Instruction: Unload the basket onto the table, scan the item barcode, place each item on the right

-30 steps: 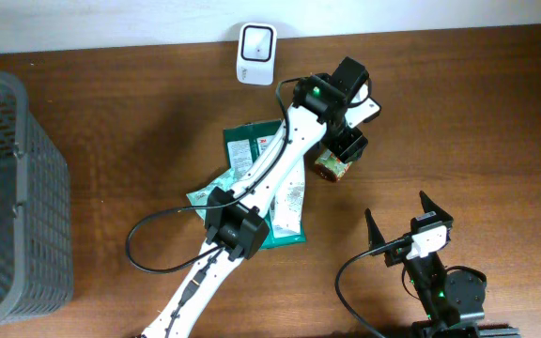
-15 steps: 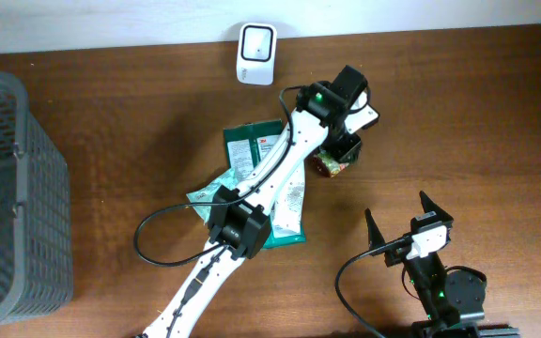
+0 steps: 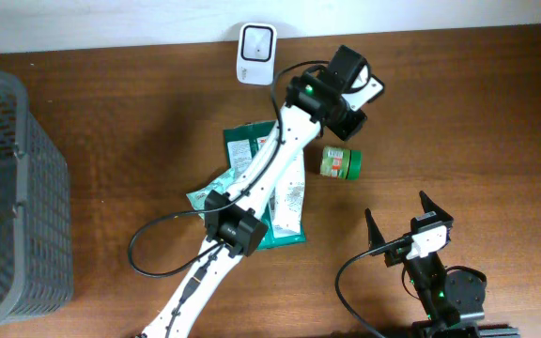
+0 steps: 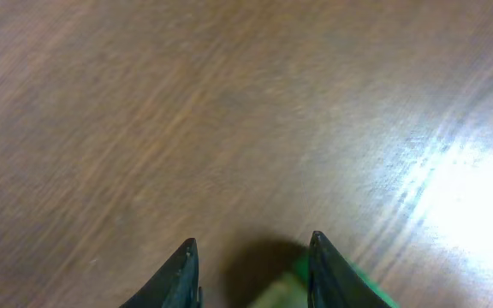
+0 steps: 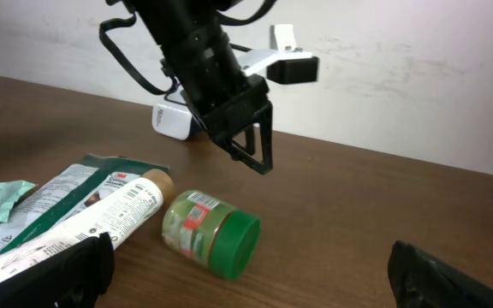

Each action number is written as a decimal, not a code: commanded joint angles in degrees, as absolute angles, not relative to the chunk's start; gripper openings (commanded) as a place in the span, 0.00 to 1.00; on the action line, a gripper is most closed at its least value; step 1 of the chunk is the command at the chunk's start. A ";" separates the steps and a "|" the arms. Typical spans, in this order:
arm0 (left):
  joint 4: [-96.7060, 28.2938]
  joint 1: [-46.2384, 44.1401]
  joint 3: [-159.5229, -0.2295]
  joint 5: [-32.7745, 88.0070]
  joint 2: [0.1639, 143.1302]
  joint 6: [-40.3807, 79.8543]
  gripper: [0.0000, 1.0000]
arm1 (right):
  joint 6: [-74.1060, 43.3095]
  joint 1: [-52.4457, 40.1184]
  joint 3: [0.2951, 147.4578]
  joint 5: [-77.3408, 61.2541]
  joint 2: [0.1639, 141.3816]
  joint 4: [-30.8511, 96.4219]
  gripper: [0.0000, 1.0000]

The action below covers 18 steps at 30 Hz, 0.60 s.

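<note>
My left tool [image 4: 251, 252] hangs empty, jaws partly apart, above the jar [image 3: 341, 162]. The jar lies on its side on the table [image 3: 477, 113], well short of the scanner [image 3: 255, 42], probably needing a regrip. My right tool [image 3: 409, 223] waits wide open.

The overhead view looks straight down on the whole desk [image 3: 111, 122] from high up. The left wrist view faces down at bare wood from close by, past its own fingertips [image 4: 183, 272]. The right wrist view sits low, facing the back wall [image 5: 400, 68], sharing the jar [image 5: 210, 233] with overhead.
</note>
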<state>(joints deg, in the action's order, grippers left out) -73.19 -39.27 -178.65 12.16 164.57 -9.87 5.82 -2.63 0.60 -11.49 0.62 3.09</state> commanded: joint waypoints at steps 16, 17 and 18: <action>-85.69 -36.67 -179.70 14.15 158.89 2.85 0.71 | 5.56 -2.98 0.32 -11.38 0.19 3.27 0.98; -86.67 -37.10 -179.46 13.96 158.89 4.91 0.71 | 5.56 -2.98 0.32 -11.38 0.19 3.27 0.98; -87.26 -37.54 -179.13 13.98 158.89 6.98 0.72 | 5.56 -2.98 0.32 -11.38 0.19 3.27 0.98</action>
